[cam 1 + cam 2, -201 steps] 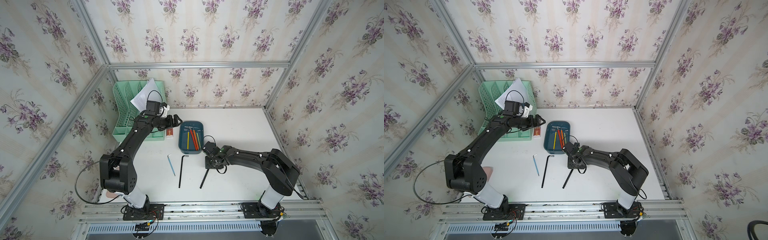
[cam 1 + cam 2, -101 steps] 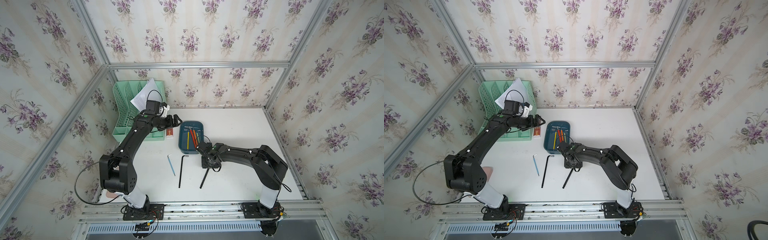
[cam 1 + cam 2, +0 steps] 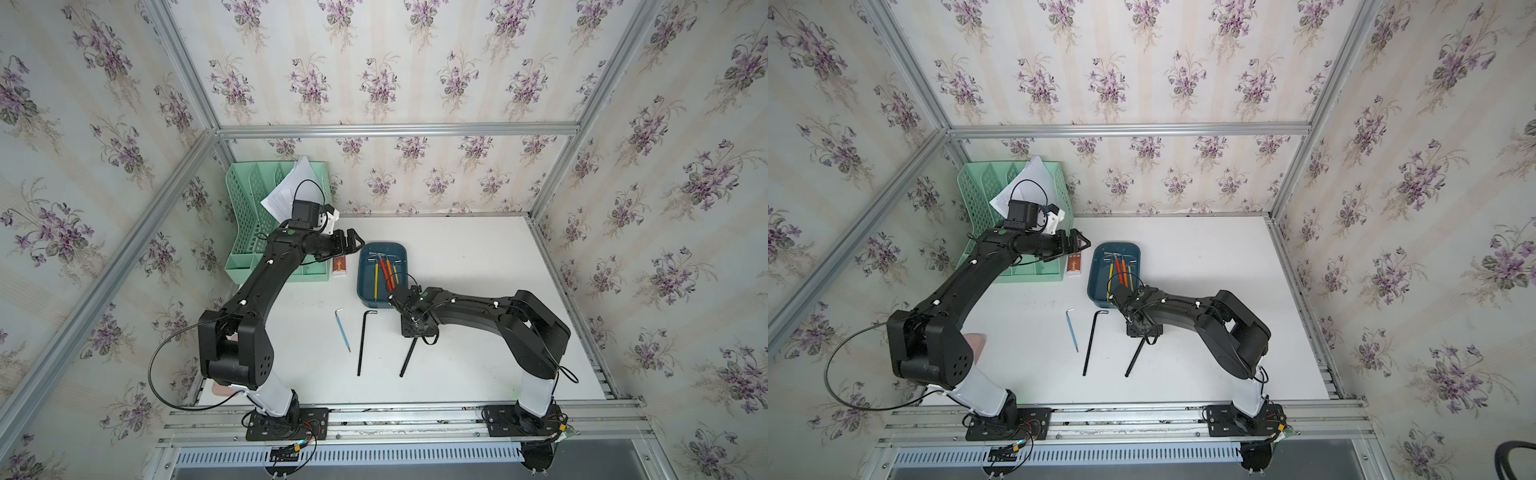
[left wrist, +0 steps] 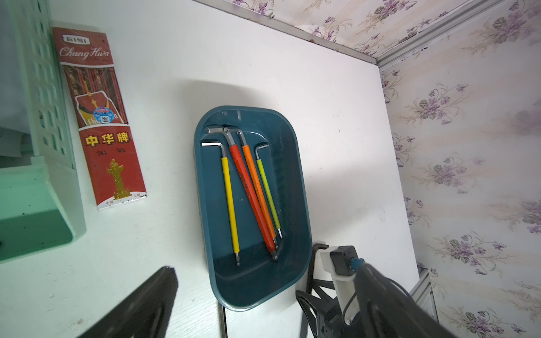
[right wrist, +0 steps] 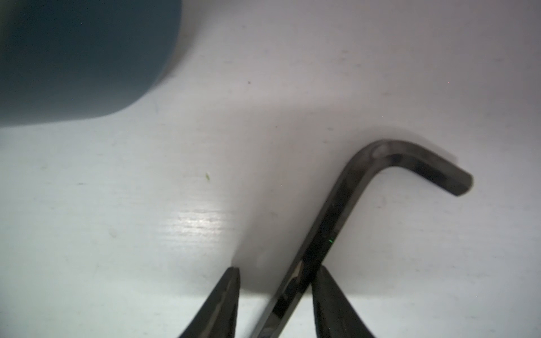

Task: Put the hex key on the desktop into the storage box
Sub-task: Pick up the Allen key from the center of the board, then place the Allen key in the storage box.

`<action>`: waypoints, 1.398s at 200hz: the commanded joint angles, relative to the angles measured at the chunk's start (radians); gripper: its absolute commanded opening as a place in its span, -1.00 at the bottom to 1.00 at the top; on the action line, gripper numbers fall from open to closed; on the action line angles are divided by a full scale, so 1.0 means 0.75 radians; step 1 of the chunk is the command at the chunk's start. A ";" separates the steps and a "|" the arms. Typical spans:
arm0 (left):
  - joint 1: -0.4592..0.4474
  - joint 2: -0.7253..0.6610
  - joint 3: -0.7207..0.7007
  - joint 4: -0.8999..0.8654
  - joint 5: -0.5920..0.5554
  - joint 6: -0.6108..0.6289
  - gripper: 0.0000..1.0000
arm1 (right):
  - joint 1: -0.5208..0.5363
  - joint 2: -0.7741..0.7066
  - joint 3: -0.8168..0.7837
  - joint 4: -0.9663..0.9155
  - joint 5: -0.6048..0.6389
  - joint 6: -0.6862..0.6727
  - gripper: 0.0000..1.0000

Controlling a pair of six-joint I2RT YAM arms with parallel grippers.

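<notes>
1. Where the white desktop spreads between flowered walls, the dark teal storage box rests on it, holding four coloured hex keys.
2. The left gripper hovers just beside the box's far corner, jaws apart and empty.
3. The right gripper is down at the desktop just off the box's near end, jaws apart, straddling a black hex key that lies flat there.
4. One fingertip touches the key's long shaft and the other stands clear, so nothing is clamped yet.
5. To do this step well, close squarely across the shaft below the bend until both tips bear. The thin steel will probably roll toward the free tip.
6. Then lift level, clear the box's low wall, and release lengthwise beside the coloured keys.
7. A second black key and a slim blue key also wait off the box's near end.
</notes>
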 commanded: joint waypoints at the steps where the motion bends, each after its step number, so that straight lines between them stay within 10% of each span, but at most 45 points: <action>1: 0.001 -0.008 0.008 0.005 -0.006 0.019 0.99 | 0.004 0.113 -0.090 -0.012 -0.058 0.012 -0.17; 155: -0.001 -0.015 0.002 -0.001 -0.022 0.021 0.98 | -0.007 -0.114 -0.404 0.144 -0.002 0.115 -0.92; 280: -0.003 -0.014 0.000 -0.007 -0.036 0.025 0.98 | -0.110 -0.572 -0.477 0.156 0.069 0.119 -1.00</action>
